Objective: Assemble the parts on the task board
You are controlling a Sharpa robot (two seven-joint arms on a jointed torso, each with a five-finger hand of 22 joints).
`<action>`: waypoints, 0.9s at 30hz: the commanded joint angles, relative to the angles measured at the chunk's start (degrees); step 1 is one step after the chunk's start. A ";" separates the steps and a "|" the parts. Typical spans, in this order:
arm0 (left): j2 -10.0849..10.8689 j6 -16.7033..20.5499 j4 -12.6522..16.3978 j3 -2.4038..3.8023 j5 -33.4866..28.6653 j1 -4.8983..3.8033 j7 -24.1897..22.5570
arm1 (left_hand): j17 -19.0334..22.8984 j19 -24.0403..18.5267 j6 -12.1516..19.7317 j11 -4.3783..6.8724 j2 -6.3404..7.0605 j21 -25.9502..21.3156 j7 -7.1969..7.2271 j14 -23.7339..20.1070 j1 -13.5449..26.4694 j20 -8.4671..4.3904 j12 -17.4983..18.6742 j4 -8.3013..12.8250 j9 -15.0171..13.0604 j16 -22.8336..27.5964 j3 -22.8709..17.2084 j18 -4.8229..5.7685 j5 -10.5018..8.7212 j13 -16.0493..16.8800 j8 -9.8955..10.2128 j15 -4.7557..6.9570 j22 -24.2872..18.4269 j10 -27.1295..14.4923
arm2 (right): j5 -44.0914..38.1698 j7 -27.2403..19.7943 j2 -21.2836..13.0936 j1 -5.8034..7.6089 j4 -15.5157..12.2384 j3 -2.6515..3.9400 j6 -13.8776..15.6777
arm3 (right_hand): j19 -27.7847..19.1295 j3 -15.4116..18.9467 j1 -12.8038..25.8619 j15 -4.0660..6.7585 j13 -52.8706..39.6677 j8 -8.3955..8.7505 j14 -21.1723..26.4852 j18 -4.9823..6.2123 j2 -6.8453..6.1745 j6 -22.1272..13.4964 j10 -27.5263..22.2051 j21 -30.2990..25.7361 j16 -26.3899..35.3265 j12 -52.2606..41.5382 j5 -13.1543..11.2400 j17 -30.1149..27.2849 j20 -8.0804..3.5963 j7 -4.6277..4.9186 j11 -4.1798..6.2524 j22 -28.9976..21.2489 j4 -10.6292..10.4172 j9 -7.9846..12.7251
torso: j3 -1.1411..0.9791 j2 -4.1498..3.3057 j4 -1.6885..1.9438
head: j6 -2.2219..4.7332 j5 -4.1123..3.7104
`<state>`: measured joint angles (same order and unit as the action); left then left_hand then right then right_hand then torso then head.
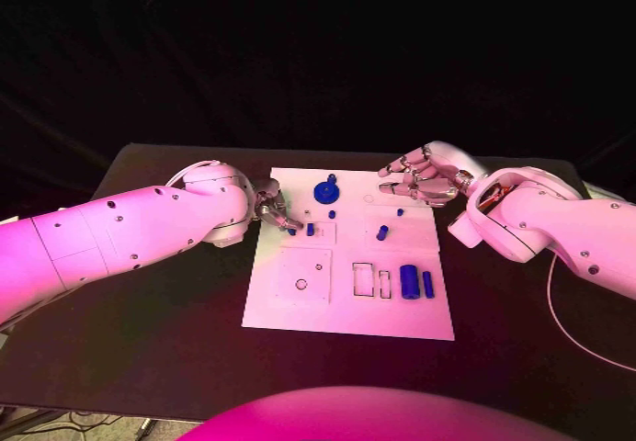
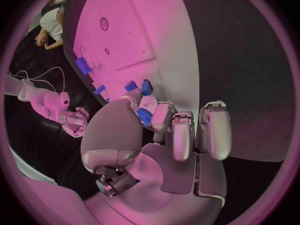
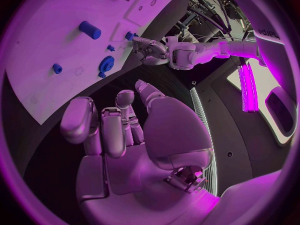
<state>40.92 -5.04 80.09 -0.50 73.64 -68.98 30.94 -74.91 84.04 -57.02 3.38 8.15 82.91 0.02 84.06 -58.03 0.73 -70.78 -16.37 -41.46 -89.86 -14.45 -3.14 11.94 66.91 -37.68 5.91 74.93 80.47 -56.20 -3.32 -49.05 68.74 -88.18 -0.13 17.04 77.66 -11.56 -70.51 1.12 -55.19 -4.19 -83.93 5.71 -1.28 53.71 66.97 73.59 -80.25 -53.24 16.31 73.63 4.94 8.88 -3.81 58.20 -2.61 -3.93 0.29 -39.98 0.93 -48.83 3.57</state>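
I have nothing pinched in my left hand fingers just over the white board edge, my right hand loosely open, holding nothing, so next I'd seat a small blue part in a nearby slot.

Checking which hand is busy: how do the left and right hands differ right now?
The left hand reaches over the task board's left edge, holding nothing; the right hand holds nothing too. The left hand's fingertips point down at the board; the right hand hovers by the board's far right corner, fingers loosely curled and apart. Both are silver, on white arms.
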 commanded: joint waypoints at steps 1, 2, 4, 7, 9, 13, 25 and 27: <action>0.06 -0.69 0.29 0.06 -0.65 -0.06 0.39 | -15.09 2.34 -0.41 0.12 -0.20 0.39 -0.14 5.94 0.21 -0.54 -0.12 0.05 -0.08 -0.14 0.33 1.13 0.13 0.10 -0.23 0.37 8.41 0.41 | -0.10 -0.33 0.03 -0.04 -0.04 0.00 -0.81 | -0.34 0.05 0.45 -0.20 0.02 -0.28 -2.87 0.32 -0.08 0.32 0.01 -0.20 0.21 -0.25 0.26 -0.04 -0.03 0.03 0.12 -0.05 -0.34 -0.04 | 0.00 0.02 0.02 | 0.03 -0.04; 0.09 -0.59 0.35 0.07 -0.77 -0.07 0.37 | -15.09 2.34 -0.41 0.12 -0.20 0.39 -0.14 5.94 0.21 -0.54 -0.12 0.05 -0.08 -0.14 0.33 1.13 0.13 0.10 -0.23 0.37 8.41 0.41 | -0.10 -0.32 0.03 -0.04 -0.04 0.00 -0.82 | -0.34 0.05 0.45 -0.20 0.02 -0.28 -2.87 0.32 -0.08 0.32 0.01 -0.20 0.21 -0.25 0.26 -0.04 -0.03 0.03 0.12 -0.05 -0.34 -0.04 | -0.01 0.02 0.02 | 0.02 -0.04; 0.14 -0.35 0.51 0.11 -0.99 -0.07 0.30 | -15.09 2.35 -0.43 0.14 -0.34 0.40 -0.12 5.94 0.07 -0.54 -0.13 0.04 -0.10 -0.14 0.40 1.13 0.16 0.11 -0.25 0.37 8.43 0.42 | -0.10 -0.32 0.03 -0.04 -0.05 0.00 -0.84 | -0.34 0.05 0.45 -0.20 0.02 -0.28 -2.87 0.32 -0.08 0.32 0.01 -0.20 0.21 -0.25 0.26 -0.04 -0.03 0.03 0.12 -0.05 -0.34 -0.04 | 0.00 0.01 0.01 | 0.03 -0.04; 0.18 -0.01 0.74 0.19 -1.16 -0.10 0.20 | -15.09 2.37 -0.45 0.15 -0.44 0.43 -0.11 5.94 -0.04 -0.55 -0.15 0.04 -0.11 -0.14 0.45 1.14 0.18 0.13 -0.26 0.38 8.46 0.43 | -0.10 -0.31 0.03 -0.04 -0.06 0.00 -0.87 | -0.34 0.05 0.45 -0.20 0.02 -0.28 -2.87 0.32 -0.08 0.32 0.01 -0.20 0.21 -0.25 0.26 -0.04 -0.03 0.03 0.12 -0.05 -0.34 -0.04 | 0.01 -0.03 0.02 | 0.04 -0.03; 0.17 0.17 0.86 0.22 -1.26 -0.12 0.14 | -15.09 2.37 -0.46 0.16 -0.52 0.42 -0.10 5.94 -0.09 -0.55 -0.14 0.03 -0.11 -0.14 0.48 1.14 0.19 0.12 -0.27 0.38 8.46 0.43 | -0.10 -0.31 0.03 -0.04 -0.07 0.00 -0.88 | -0.34 0.05 0.45 -0.20 0.02 -0.28 -2.87 0.32 -0.08 0.32 0.01 -0.20 0.21 -0.25 0.26 -0.04 -0.03 0.03 0.12 -0.05 -0.34 -0.04 | 0.01 -0.03 0.01 | 0.04 0.00; 0.11 0.63 1.06 0.26 -1.54 -0.13 0.04 | -15.09 2.36 -0.49 0.18 -0.68 0.40 -0.09 5.94 -0.18 -0.56 -0.19 -0.01 -0.13 -0.14 0.54 1.13 0.20 0.18 -0.30 0.39 8.44 0.46 | -0.10 -0.31 0.07 -0.04 -0.02 0.00 -0.95 | -0.34 0.05 0.45 -0.20 0.02 -0.28 -2.87 0.32 -0.08 0.32 0.01 -0.20 0.21 -0.25 0.26 -0.04 -0.03 0.03 0.12 -0.05 -0.34 -0.04 | 0.01 -0.01 -0.02 | 0.05 -0.06; -0.01 1.65 1.36 0.35 -1.68 -0.15 -0.07 | -15.09 2.41 -0.58 0.21 -1.16 0.48 -0.03 5.94 -0.47 -0.58 -0.28 -0.04 -0.19 -0.14 0.63 1.16 0.22 0.28 -0.37 0.42 8.54 0.52 | -0.10 -0.33 0.23 -0.08 0.26 -0.03 -1.08 | -0.34 0.05 0.45 -0.20 0.02 -0.28 -2.87 0.32 -0.08 0.32 0.01 -0.20 0.21 -0.25 0.26 -0.04 -0.03 0.03 0.12 -0.05 -0.34 -0.04 | 0.01 0.00 -0.01 | 0.01 -0.06; 0.01 1.55 1.39 0.38 -1.70 -0.18 0.00 | -15.09 2.41 -0.58 0.21 -1.16 0.48 -0.03 5.94 -0.47 -0.58 -0.28 -0.04 -0.19 -0.14 0.63 1.16 0.22 0.28 -0.37 0.42 8.54 0.52 | -0.10 -0.33 0.23 -0.10 0.28 -0.03 -1.09 | -0.34 0.05 0.45 -0.20 0.02 -0.28 -2.87 0.32 -0.08 0.32 0.01 -0.20 0.21 -0.25 0.26 -0.04 -0.03 0.03 0.12 -0.05 -0.34 -0.04 | 0.00 0.00 -0.01 | 0.03 -0.07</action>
<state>41.01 -3.88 81.31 -0.17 72.34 -69.08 31.09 -74.91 83.84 -57.23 3.58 7.69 83.15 -0.19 84.06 -58.50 0.53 -70.78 -16.35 -41.56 -89.86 -14.15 -3.13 11.94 67.12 -37.68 5.91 74.92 80.67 -56.18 -3.32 -48.89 68.71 -87.91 -0.16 16.73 77.66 -11.56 -70.51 1.12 -55.19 -4.19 -83.93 5.71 -1.28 53.71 66.96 73.60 -80.26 -53.24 16.31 73.63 4.94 8.88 -3.81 58.21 -2.61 -3.93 0.30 -40.00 0.92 -48.79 3.50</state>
